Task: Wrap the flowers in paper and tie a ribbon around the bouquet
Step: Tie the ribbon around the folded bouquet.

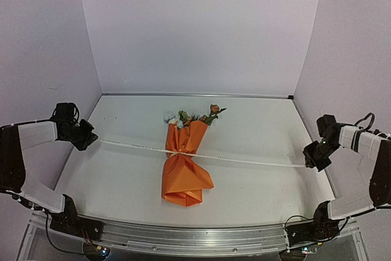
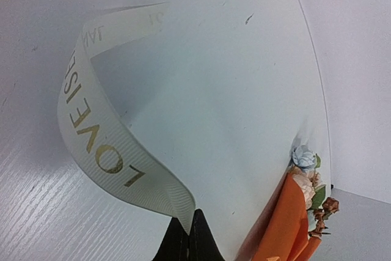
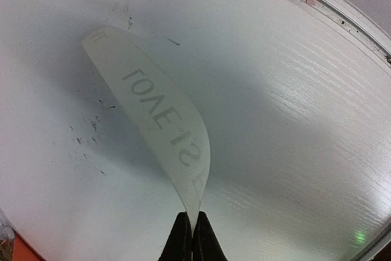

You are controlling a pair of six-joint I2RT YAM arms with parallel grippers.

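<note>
On the counter (image 1: 263, 126), top view: bouquet (image 1: 183, 163) lying flat, ribbon (image 1: 244, 159) stretched across its waist. Left wrist view: left hand (image 2: 189, 227), left of bouquet, pinched shut on ribbon end. Right wrist view: right hand (image 3: 190, 227), opposite side, likewise. Ribbon likely light, floppy, slick; hold near ends.

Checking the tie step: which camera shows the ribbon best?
The top external view: the ribbon runs taut from the left gripper across the bouquet to the right gripper. Each wrist view shows only one pinched end with printed lettering; the left also catches the bouquet's edge.
</note>
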